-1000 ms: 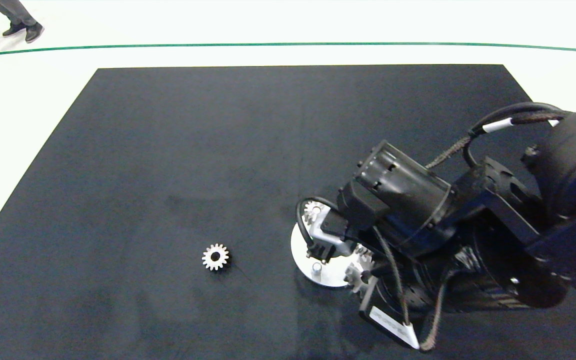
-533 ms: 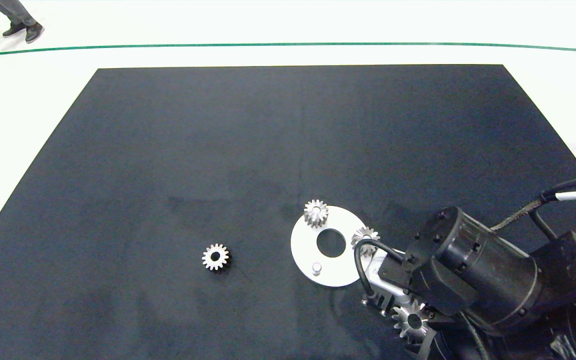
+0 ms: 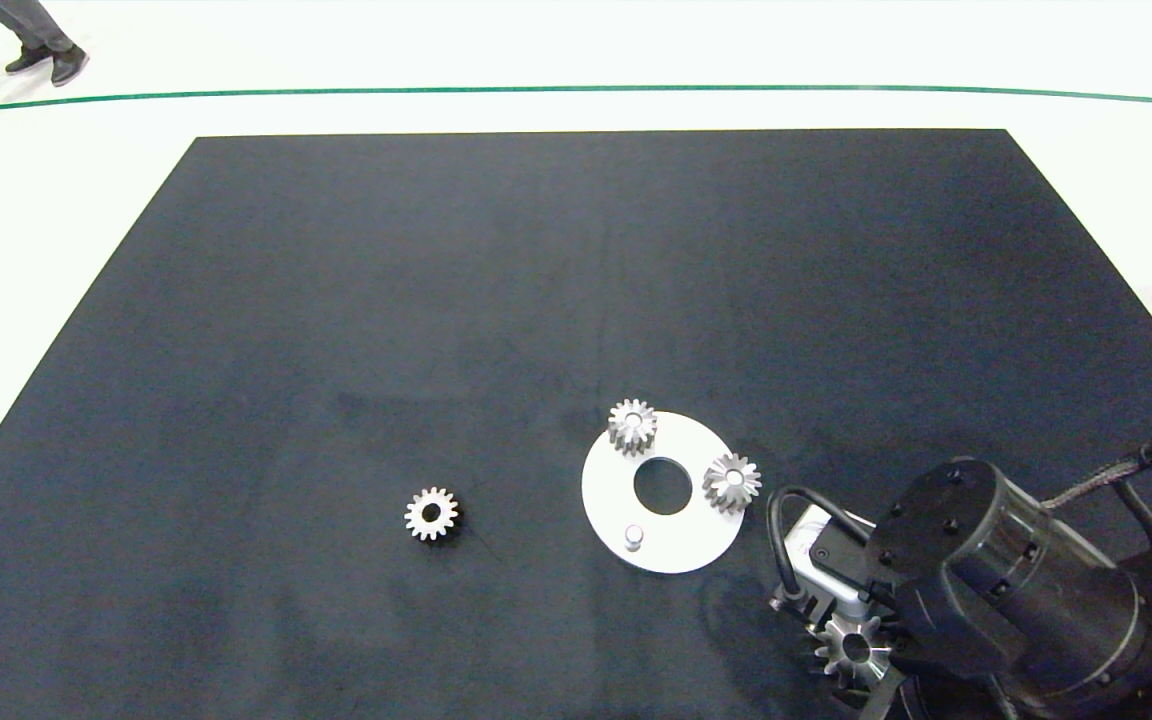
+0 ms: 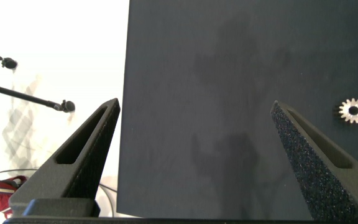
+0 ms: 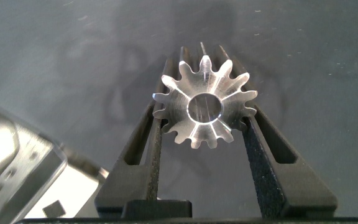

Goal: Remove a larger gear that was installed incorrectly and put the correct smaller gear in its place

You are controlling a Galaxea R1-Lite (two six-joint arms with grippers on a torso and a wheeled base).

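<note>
The larger gear, silver with long pointed teeth, sits clamped between the two fingers of my right gripper. In the head view that gear hangs at the mat's near right, clear of the white disc plate. One short pin on the plate stands bare. The smaller gear, blunt-toothed with a dark centre hole, lies flat on the mat left of the plate. My left gripper is open over the mat's left edge, and the smaller gear lies beyond one of its fingers.
Two other silver gears sit on the plate around its centre hole. The black mat is ringed by white floor with a green line. A person's shoes show at the far left.
My right arm has pulled back from the plate toward the near right, carrying the larger gear with it. The plate, its two gears and a bare pin are uncovered.
</note>
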